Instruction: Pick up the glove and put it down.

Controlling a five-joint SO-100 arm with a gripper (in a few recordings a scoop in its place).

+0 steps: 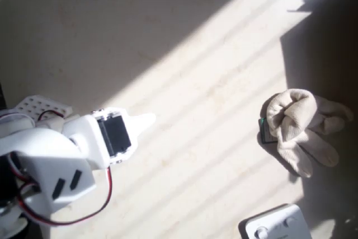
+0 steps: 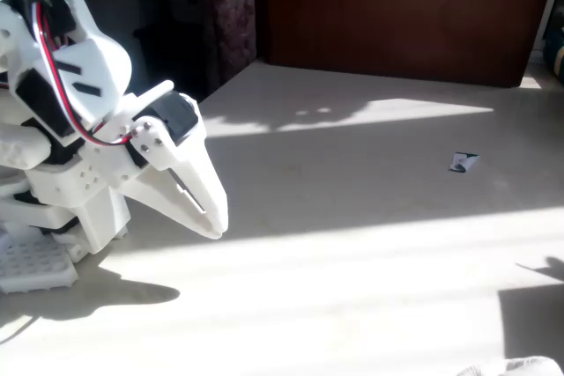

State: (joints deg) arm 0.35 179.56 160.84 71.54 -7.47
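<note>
On table (image 1: 201,82), glove (image 1: 299,127) crumpled, hand (image 1: 146,122) well apart

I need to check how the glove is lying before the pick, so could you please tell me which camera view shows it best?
The overhead view shows the glove best: its bunched cuff and stubby fingers are all visible as it lies flat on the table, far from the gripper. The fixed view catches just a pale sliver of it at the bottom edge.
</note>
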